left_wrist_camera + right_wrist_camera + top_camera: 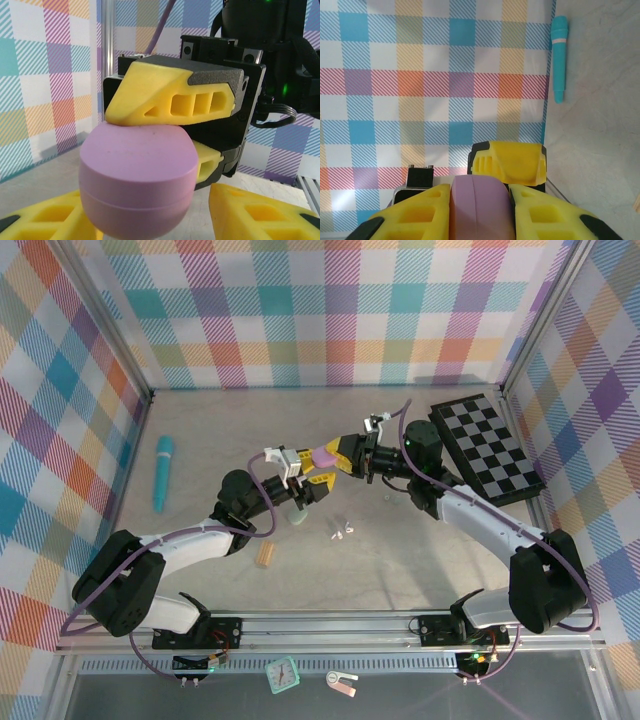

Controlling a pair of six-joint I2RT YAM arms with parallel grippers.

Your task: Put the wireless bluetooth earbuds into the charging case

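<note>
The purple charging case (pixel 137 175) is clamped between the yellow fingers of the right gripper (pixel 337 455), held up over mid-table. The left gripper (pixel 310 472) is spread loose around it (a gap is seen beside one finger). White earbuds (pixel 343 532) are seen lying on the table (pixel 420 560), on the near side, right of a tan block (pixel 264 555).

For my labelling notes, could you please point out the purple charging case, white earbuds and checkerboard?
purple charging case (pixel 137 165): left wrist view, upper shell.
white earbuds (pixel 348 530): top external view, right-hand bud.
checkerboard (pixel 487 445): top external view, board centre.
</note>
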